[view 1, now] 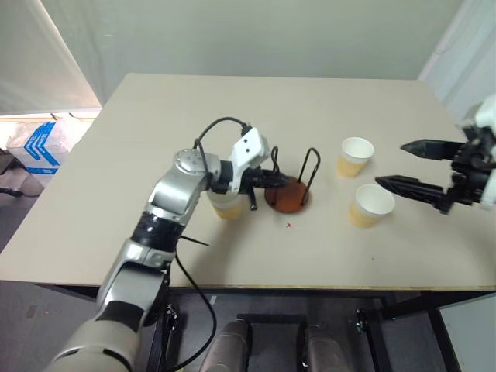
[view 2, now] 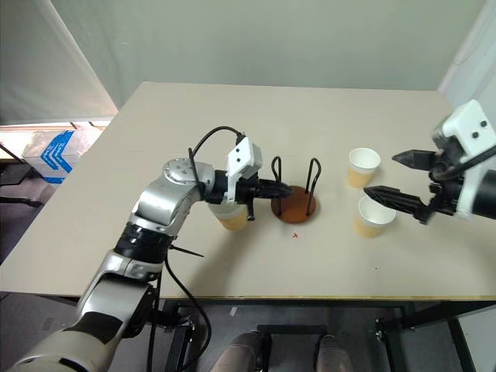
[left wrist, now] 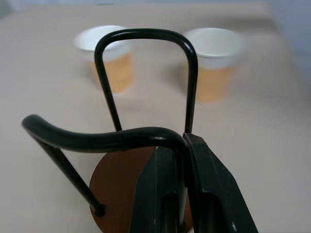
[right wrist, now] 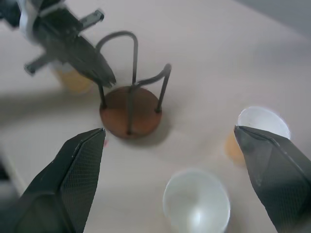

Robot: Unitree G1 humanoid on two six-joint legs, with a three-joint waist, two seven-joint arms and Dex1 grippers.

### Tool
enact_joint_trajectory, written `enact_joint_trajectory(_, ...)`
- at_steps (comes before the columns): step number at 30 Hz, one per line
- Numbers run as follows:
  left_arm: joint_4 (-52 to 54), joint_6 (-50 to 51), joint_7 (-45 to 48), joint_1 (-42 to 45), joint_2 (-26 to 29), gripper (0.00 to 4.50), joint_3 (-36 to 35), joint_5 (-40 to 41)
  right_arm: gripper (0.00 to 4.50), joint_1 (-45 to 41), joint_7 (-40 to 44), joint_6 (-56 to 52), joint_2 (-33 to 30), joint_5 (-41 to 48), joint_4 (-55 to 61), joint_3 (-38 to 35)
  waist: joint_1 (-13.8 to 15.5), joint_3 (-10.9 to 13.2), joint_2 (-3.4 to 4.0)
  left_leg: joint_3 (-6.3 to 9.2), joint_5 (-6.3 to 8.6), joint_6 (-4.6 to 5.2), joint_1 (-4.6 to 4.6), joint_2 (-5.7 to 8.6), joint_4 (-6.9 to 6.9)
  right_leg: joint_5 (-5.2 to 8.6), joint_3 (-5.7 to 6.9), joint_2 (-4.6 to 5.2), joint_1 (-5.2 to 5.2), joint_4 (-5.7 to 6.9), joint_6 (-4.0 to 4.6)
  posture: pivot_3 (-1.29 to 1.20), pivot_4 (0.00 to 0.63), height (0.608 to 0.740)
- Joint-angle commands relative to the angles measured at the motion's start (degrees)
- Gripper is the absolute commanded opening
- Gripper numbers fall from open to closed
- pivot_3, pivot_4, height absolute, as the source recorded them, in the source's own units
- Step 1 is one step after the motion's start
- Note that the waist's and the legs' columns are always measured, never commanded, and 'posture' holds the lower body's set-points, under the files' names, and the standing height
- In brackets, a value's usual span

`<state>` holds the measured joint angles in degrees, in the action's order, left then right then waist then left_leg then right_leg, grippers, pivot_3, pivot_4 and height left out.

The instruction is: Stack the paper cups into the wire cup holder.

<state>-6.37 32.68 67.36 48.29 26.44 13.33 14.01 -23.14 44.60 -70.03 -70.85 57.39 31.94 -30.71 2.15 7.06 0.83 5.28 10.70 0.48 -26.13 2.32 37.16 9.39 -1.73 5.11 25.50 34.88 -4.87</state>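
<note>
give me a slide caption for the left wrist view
Shut left gripper clamps the wire holder's near loop; two paper cups stand beyond.

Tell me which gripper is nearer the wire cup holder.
Left. The left gripper is shut on the wire cup holder's near loop; the right gripper hangs open well off to its right, over two paper cups.

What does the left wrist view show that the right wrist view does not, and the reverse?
Left wrist only: a close-up of the left end effector shut on the near loop of the holder.
Right wrist only: the open right end effector, and a third cup behind the left arm.
Both: the holder with nothing on its disc, the table, and two cups standing upright.
</note>
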Motion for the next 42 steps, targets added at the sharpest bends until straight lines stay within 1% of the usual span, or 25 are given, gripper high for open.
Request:
enact_joint_trajectory(1,5.87,3.48,1.8,-0.39,0.44,0.03,-0.01,3.66,4.5,-0.31,4.59,-0.94,-4.25,3.15,-0.04,-4.41,0.04,0.0,-0.01,0.0,0.0,0.0,0.01,0.01,0.01,0.02,0.0,0.0,-0.01,0.02,0.01,0.0,0.15,0.74)
enact_joint_trajectory(5,8.79,5.31,2.66,-1.74,0.5,0.03,2.0,4.73,4.5,-0.03,6.98,-0.6,-6.76,4.82,0.38,-4.03,0.01,-0.01,-0.01,0.0,0.1,0.18,0.03,0.01,0.05,0.02,-0.02,0.02,-0.04,0.02,-0.06,0.0,0.15,0.74)
enact_joint_trajectory(7,10.01,5.63,3.02,-2.62,0.8,0.03,3.26,4.81,4.5,0.51,6.96,0.05,-6.81,4.48,0.64,-3.63,-0.01,-0.01,-0.01,-0.01,0.11,0.22,0.06,0.0,0.05,0.34,-0.01,0.02,-0.04,0.04,-0.6,0.0,0.15,0.74)
enact_joint_trajectory(10,10.77,5.97,2.47,-3.63,0.7,0.03,4.44,4.88,4.5,0.55,6.19,1.24,-6.3,4.04,0.77,-2.63,-0.02,-0.01,-0.01,-0.01,0.1,0.23,0.07,0.0,0.06,0.31,-0.02,0.02,-0.05,0.06,-0.67,0.0,0.15,0.74)
enact_joint_trajectory(13,10.28,4.74,1.58,-4.83,1.04,0.03,6.1,3.22,4.5,0.46,5.11,2.18,-5.5,4.15,1.19,-1.38,-0.03,-0.01,0.0,0.01,0.15,0.32,0.08,-0.01,0.07,0.08,-0.01,0.02,-0.05,0.07,-1.07,0.0,0.15,0.74)
enact_joint_trajectory(14,10.17,4.23,1.33,-5.3,1.3,0.03,6.64,2.62,4.5,0.6,4.87,2.41,-5.27,4.22,1.34,-1.12,-0.04,-0.01,-0.01,0.01,0.29,0.56,0.09,-0.01,0.08,0.07,-0.01,0.03,-0.05,0.06,-1.08,0.0,0.15,0.74)
enact_joint_trajectory(18,9.4,2.42,-0.51,-6.66,2.57,0.03,8.9,-0.91,4.5,0.86,4.36,3.39,-4.63,3.98,1.7,0.12,-0.03,-0.03,0.02,0.02,0.31,0.59,0.16,-0.01,0.16,0.06,-0.01,0.02,-0.17,0.05,-1.03,0.0,0.15,0.74)
enact_joint_trajectory(20,9.43,1.02,-0.73,-7.37,3.33,0.63,9.86,-2.31,4.5,0.38,4.04,4.18,-4.45,3.68,1.52,1.28,-0.06,-0.04,0.03,0.05,0.31,0.62,0.19,0.0,0.23,0.19,-0.01,0.02,-0.26,0.05,-0.83,0.0,0.15,0.74)
enact_joint_trajectory(21,10.02,1.3,-0.51,-7.76,3.52,0.85,9.73,-1.98,4.5,0.14,3.98,4.79,-4.42,3.24,1.32,2.02,-0.12,-0.05,0.04,0.04,0.31,0.63,0.23,0.0,0.26,0.23,-0.01,0.02,-0.3,0.05,-0.71,0.0,0.15,0.74)
enact_joint_trajectory(22,10.55,1.68,-0.25,-8.02,3.72,1.18,9.55,-1.54,4.5,-0.02,3.96,5.29,-4.46,2.93,1.14,2.59,-0.2,-0.04,0.04,0.04,0.34,0.65,0.24,0.0,0.27,0.2,-0.01,0.02,-0.3,0.05,-0.68,0.0,0.15,0.74)
enact_joint_trajectory(28,12.09,1.33,0.42,-8.8,6.07,3.33,8.53,-1.56,4.5,-1.25,4.64,7.78,-4.83,1.44,-0.21,5.52,-0.3,-0.04,0.03,0.07,0.32,0.65,0.19,0.0,0.33,0.15,0.01,0.02,-0.27,0.06,-0.67,0.0,0.15,0.74)
enact_joint_trajectory(31,12.08,1.59,-0.73,-8.46,6.15,4.41,7.14,-0.98,4.5,-1.72,5.2,8.7,-5.0,0.9,-0.81,6.51,-0.28,-0.04,0.03,0.07,0.34,0.66,0.17,0.0,0.33,0.16,0.01,0.02,-0.27,0.04,-0.67,0.0,0.15,0.74)
enact_joint_trajectory(34,11.21,1.16,-1.86,-7.51,6.05,4.47,5.55,-0.97,4.5,-2.63,5.69,9.66,-5.21,0.08,-1.63,7.91,-0.29,-0.04,0.03,0.07,0.36,0.66,0.14,0.01,0.33,0.14,0.0,0.02,-0.26,0.03,-0.61,0.0,0.15,0.74)
enact_joint_trajectory(36,11.9,1.14,-0.92,-7.13,6.68,4.47,4.44,-0.04,4.5,-3.53,6.16,10.56,-5.42,-0.7,-2.24,9.1,-0.28,-0.04,0.03,0.07,0.37,0.64,0.15,0.0,0.33,-0.01,0.0,0.02,-0.26,0.03,-0.28,0.0,0.15,0.74)
enact_joint_trajectory(38,12.71,0.76,-0.11,-6.47,7.26,4.47,2.9,1.0,4.5,-5.22,6.42,12.09,-5.5,-2.26,-3.26,11.11,-0.34,-0.04,0.03,0.07,0.38,0.62,0.14,0.0,0.33,-0.06,0.01,0.02,-0.25,0.03,-0.15,0.0,0.15,0.74)
enact_joint_trajectory(42,12.47,0.76,0.14,-4.51,8.02,4.47,0.29,2.36,4.5,-10.64,7.01,17.19,-5.04,-9.96,-6.94,19.12,-0.41,-0.04,0.03,0.07,0.41,0.67,0.13,0.0,0.33,-0.07,0.01,0.02,-0.24,0.03,-0.14,0.0,0.15,0.74)
